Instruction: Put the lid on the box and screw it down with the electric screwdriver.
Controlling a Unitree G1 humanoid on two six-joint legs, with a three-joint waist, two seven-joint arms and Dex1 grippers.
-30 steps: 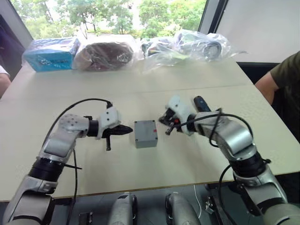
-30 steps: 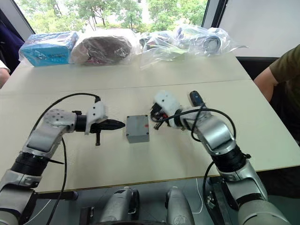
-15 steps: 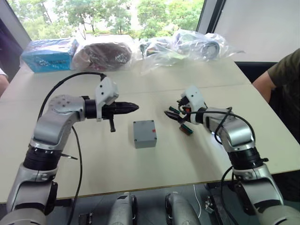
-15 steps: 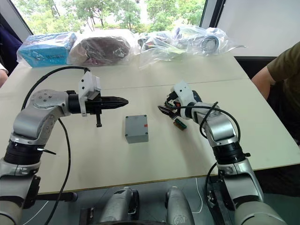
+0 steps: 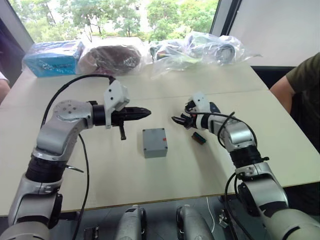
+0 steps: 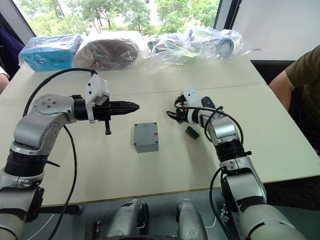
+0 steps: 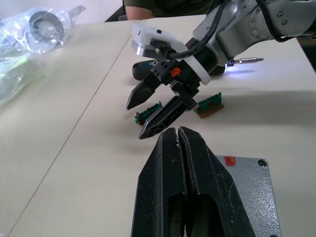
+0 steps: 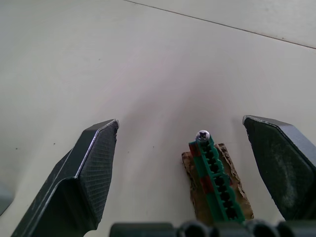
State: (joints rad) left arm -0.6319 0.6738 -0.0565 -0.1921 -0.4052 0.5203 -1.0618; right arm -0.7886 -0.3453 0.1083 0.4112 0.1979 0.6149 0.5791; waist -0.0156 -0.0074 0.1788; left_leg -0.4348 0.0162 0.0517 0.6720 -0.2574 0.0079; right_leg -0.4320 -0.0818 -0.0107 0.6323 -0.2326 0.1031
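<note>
Centrally on the pale table [image 5: 100, 180] sits the box [image 5: 155, 142] with the lid [image 7: 247, 190] already on it, bare tabletop open on every side; the near table edge lies well toward 6 o'clock, and plastic-wrapped bundles [image 5: 200, 50] and a blue package [image 5: 52, 57] line the far edge toward 12 o'clock. Left gripper [image 5: 145, 112] hangs above the table at about 10 o'clock from the box, forearm held level and pointing toward 3 o'clock, its fingers pressed together on nothing. Right gripper [image 5: 178, 120] is at about 2 o'clock from the box, elbow bent, pointing toward 9 o'clock, its fingers spread wide and empty. A small green-brown block [image 5: 199, 138] lies just beside it on the table. From the left wrist, the lid's red mark and corner screw hole show, along with a second green-brown block [image 7: 148, 112] and the electric screwdriver [image 7: 148, 71], lying behind the right gripper with its lit bit [image 7: 244, 61] beyond the arm. From the right wrist, a green block carrying a screw head [image 8: 203, 134] lies between the wide fingers [image 8: 94, 163].
</note>
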